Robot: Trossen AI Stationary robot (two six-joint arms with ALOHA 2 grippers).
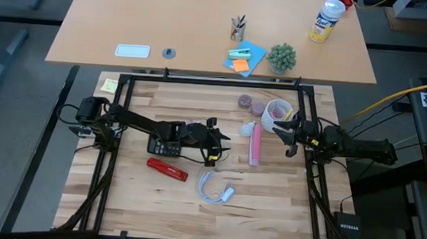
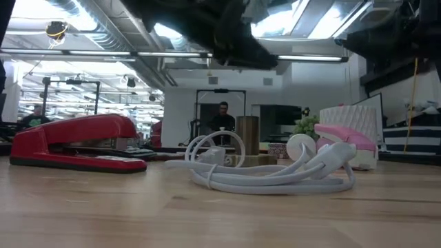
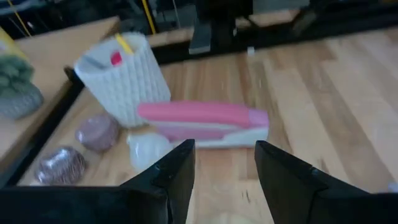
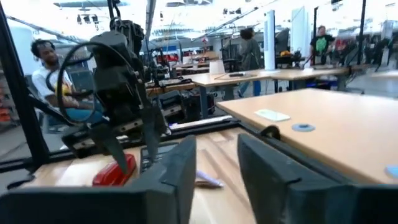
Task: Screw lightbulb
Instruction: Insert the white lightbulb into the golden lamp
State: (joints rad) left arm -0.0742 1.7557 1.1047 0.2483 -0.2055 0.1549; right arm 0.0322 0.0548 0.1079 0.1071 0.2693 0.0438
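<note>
Tabletop: a pale wood-plank tabletop (image 1: 129,188) framed by black rails; a second, smooth tan tabletop (image 1: 160,21) stands just behind it.
Room: an open workshop with ceiling lights and rows of benches; in the right wrist view several people sit or stand far off, and the low view shows one person standing in the background.
On the tan tabletop: a small plant (image 1: 282,57), a blue notebook (image 1: 246,57), a pen cup (image 1: 237,29) and a spray can (image 1: 326,19).
Loose things: a red stapler (image 1: 168,168) toward the front left, a coiled white cable (image 1: 216,189) just beside it, a calculator (image 1: 164,145) under the left arm, and a pink-and-white stapler (image 1: 255,144) near the middle.
Container: a white textured cup (image 3: 122,78) stands upright behind the pink-and-white stapler, with a yellow pencil and something red showing at its rim.
Beside the cup: two round purplish discs (image 1: 249,104) lie near each other.
Lightbulb: the lightbulb (image 3: 149,148) lies on the wood, touching or just beside the pink-and-white stapler's end, near the discs.
Left end effector: the left end effector (image 3: 224,168) hangs over the middle of the tabletop, jaws parted and empty, pointed at the lightbulb and stapler.
Right end effector: the right end effector (image 4: 214,165) is raised beside the cup at the right, jaws apart, holding nothing.
</note>
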